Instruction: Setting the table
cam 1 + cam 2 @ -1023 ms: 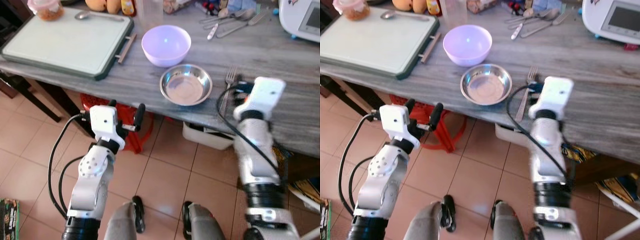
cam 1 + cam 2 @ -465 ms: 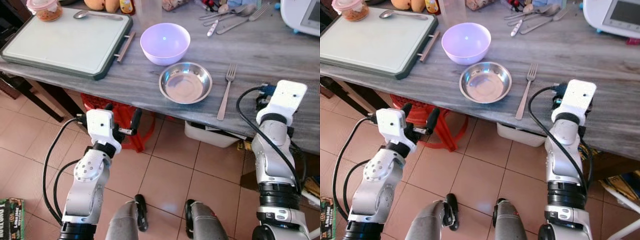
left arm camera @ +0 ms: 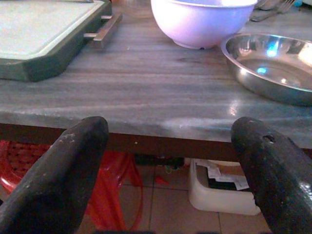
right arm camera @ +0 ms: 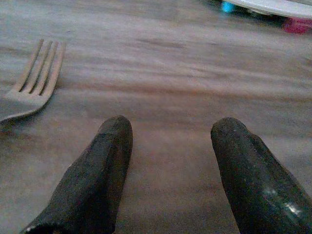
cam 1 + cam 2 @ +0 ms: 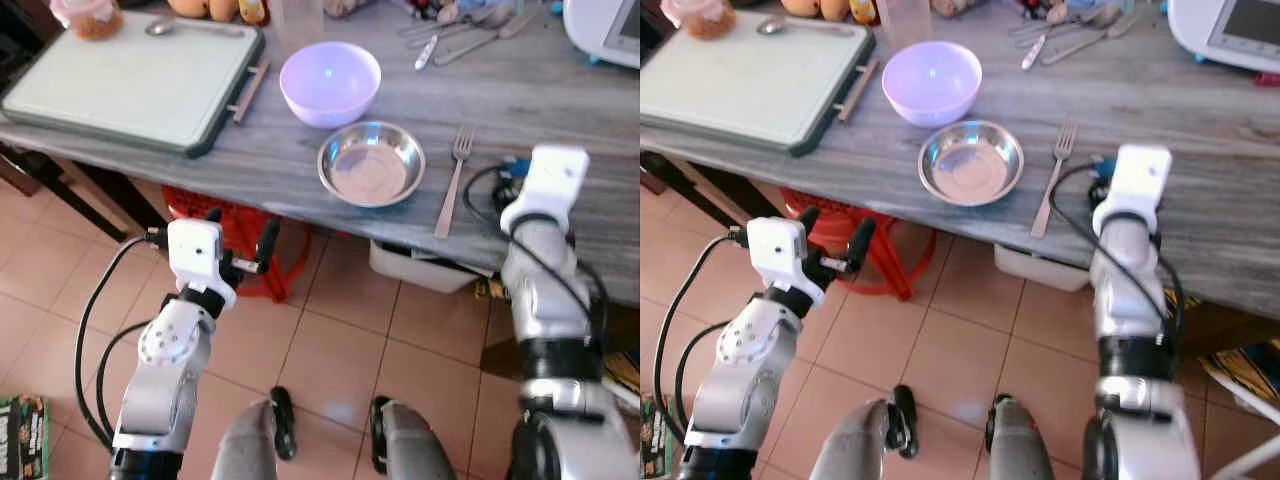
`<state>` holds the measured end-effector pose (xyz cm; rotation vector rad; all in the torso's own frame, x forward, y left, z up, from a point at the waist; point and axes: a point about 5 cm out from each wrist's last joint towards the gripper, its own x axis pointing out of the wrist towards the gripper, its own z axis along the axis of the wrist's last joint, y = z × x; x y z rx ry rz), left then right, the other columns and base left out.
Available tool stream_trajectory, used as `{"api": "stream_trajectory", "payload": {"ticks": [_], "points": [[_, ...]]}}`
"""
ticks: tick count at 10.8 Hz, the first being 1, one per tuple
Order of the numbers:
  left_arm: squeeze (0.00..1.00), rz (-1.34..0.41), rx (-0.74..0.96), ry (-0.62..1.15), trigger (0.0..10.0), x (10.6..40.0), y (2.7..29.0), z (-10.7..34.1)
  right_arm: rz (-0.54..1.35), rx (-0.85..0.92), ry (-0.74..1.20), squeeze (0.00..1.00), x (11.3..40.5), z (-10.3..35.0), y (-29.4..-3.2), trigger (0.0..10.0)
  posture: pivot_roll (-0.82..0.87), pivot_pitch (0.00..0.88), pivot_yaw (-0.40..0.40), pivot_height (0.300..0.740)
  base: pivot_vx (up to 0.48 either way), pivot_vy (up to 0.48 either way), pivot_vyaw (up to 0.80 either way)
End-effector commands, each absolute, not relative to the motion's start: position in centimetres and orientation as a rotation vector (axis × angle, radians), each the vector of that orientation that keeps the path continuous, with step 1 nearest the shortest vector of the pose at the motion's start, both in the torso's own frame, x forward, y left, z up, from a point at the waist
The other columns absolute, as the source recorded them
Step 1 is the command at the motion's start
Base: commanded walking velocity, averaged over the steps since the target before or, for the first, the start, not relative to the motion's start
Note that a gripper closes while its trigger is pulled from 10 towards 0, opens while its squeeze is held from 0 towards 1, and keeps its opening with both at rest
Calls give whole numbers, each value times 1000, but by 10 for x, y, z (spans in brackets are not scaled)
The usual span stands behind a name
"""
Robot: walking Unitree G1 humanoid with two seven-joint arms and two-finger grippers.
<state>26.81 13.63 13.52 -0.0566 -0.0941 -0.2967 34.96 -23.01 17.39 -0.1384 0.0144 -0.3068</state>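
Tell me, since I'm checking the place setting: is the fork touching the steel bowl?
Apart. In the left eye view, a strip of bare grey table runs between the fork and the rim of the steel bowl along the fork's whole length.

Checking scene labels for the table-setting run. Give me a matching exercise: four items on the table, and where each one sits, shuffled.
Things:
1. fork
2. steel bowl
3. lilac bowl
4. spoon

Places:
A. on the pale tray at the table's far left
B. near the table's front edge, just right of the steel bowl
C. behind the steel bowl, right of the tray
D. at the front edge, between the lilac bowl and the fork

Pairs: 1-B, 2-D, 3-C, 4-A
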Motion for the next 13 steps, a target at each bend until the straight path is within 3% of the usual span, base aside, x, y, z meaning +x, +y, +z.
{"api": "stream_trajectory", "payload": {"ticks": [1,9,13], "points": [[0,-287,-52,-86,10000,265,140,134,-257,-128,90,0,350,159,-225,10000,9,275,80,740,0,0,0],[0,-298,-60,-82,10000,269,135,133,28,-36,173,0,350,166,-216,10000,-14,258,75,740,0,0,0],[0,-298,-65,-76,10000,268,134,131,85,-46,180,0,350,167,-209,10000,-14,259,71,740,0,0,0]]}}
